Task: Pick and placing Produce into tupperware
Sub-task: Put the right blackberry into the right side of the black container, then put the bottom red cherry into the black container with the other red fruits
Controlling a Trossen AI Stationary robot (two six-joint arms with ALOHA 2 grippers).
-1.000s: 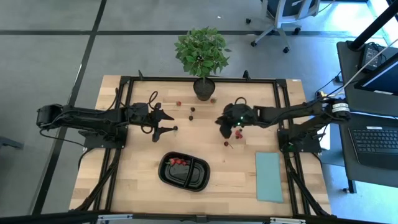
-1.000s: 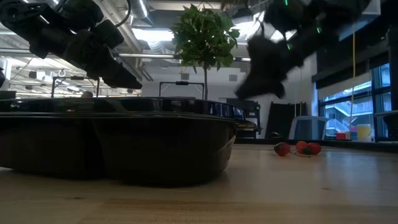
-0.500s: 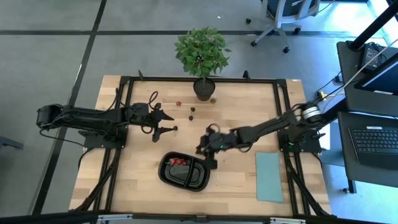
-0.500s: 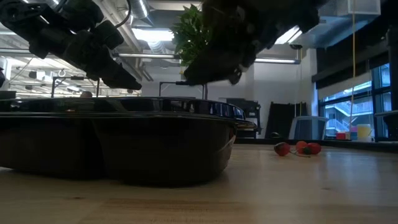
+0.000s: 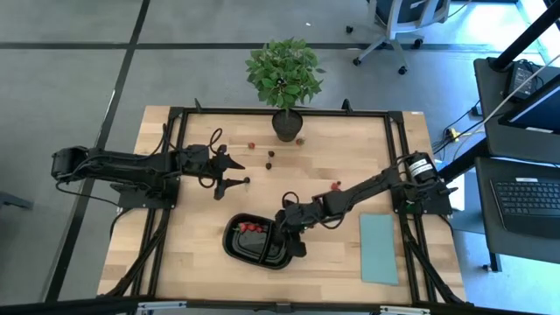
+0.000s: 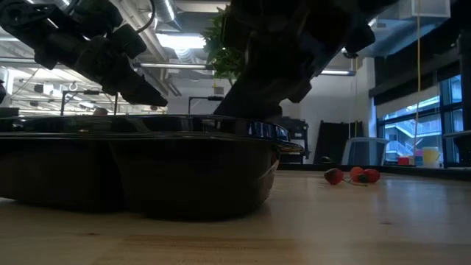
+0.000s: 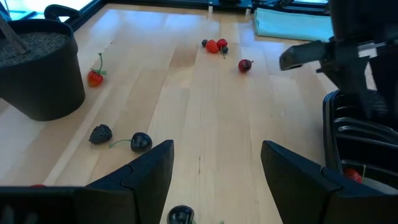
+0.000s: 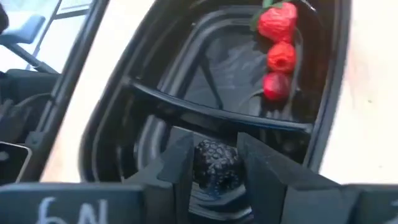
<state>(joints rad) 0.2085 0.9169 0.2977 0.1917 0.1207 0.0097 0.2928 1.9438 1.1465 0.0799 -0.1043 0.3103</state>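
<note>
The right gripper (image 5: pixel 287 229) is right over the black tupperware tray (image 5: pixel 236 249), hanging above the compartment on its own side of the central divider, and it has a dark, bumpy blackberry (image 8: pixel 214 163) pinched between its two fingers (image 8: pixel 177 163) in the right wrist view, the jaws drawn in narrow around that one piece. Just across the divider, three red berries (image 8: pixel 277 53) sit in a row in the other compartment, and the high view shows them as a red cluster (image 5: pixel 251 227) at the far edge of the tray. From table height the tray (image 6: pixel 147 165) fills the foreground with the right arm's dark bulk dropping in behind its rim. Over on the left, the left gripper (image 5: pixel 229 171) waits above the bare wood with its fingers (image 7: pixel 146 171) spread wide and nothing between them. More produce lies loose on the table: a red pair (image 7: pixel 216 45) and a dark red one (image 7: pixel 245 65) out ahead of that gripper, a stemmed red one (image 7: pixel 94 77) beside the black plant pot (image 7: pixel 37 74), and a blackberry (image 7: pixel 99 133) next to a dark cherry (image 7: pixel 140 142). The potted plant (image 5: pixel 284 74) stands at the table's far edge, and the pale teal sheet (image 5: pixel 378 248) lies flat near the right arm's base.
</note>
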